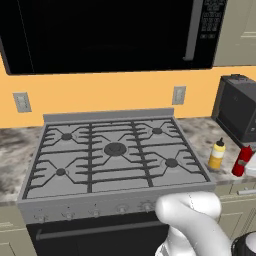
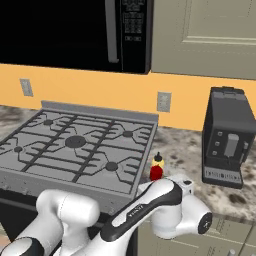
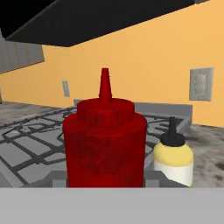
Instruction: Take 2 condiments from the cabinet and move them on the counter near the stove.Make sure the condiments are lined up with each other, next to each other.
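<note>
The red condiment bottle (image 3: pixel 105 144) stands upright on the mottled counter (image 1: pixel 202 134) just right of the stove (image 1: pixel 115 150). It sits close in front of the hand camera, and my gripper (image 1: pixel 248 165) is shut on it at the right edge of the left base view. The yellow condiment bottle (image 3: pixel 174 161) with its black cap stands upright right beside it, on the stove side. From the left base view the yellow bottle (image 1: pixel 216 156) and red bottle (image 1: pixel 242 161) form a short row. In the right base view the red bottle (image 2: pixel 156 172) partly covers the yellow one (image 2: pixel 159 161). The cabinet (image 2: pixel 210 35) hangs above.
A black microwave (image 1: pixel 100 30) hangs over the stove. A dark coffee machine (image 2: pixel 227 135) stands on the counter right of the bottles, against the orange wall. My white arm (image 2: pixel 150 205) reaches across the counter's front edge.
</note>
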Available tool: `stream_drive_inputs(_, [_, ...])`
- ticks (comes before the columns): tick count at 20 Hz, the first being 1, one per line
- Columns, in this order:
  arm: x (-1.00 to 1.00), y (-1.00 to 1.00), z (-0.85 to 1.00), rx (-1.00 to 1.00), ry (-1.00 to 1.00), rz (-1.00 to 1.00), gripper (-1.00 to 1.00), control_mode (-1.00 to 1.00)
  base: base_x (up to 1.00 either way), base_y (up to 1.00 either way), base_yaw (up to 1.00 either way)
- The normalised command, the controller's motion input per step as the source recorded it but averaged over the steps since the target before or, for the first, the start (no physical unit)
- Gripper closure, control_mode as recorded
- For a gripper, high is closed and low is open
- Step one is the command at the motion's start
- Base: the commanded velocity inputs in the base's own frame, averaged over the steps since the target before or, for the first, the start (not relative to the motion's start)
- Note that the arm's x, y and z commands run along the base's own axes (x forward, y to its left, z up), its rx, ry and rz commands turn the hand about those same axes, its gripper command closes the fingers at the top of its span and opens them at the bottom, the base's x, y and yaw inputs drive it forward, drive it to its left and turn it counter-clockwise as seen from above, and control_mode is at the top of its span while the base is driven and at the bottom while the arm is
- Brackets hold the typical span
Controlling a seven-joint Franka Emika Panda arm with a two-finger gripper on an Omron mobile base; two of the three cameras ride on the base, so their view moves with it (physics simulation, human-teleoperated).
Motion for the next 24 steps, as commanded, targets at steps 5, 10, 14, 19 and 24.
stream_drive_inputs(5, [0.21, -0.15, -0.26, 0.00, 0.00, 0.00, 1.00, -1.00, 0.00, 0.00, 0.00])
stream_drive_inputs(10, [0.20, -0.12, -0.11, 0.01, 0.00, 0.00, 1.00, -1.00, 0.00, 0.00, 0.00])
stream_drive_inputs(14, [0.17, -0.02, -0.03, 0.00, 0.00, 0.00, 1.00, -1.00, 0.00, 0.00, 0.00])
stream_drive_inputs(19, [0.16, 0.00, -0.14, 0.00, 0.00, 0.00, 1.00, -1.00, 0.00, 0.00, 0.00])
stream_drive_inputs(24, [0.26, 0.00, -0.25, -0.03, 0.00, 0.00, 1.00, -1.00, 0.00, 0.00, 0.00])
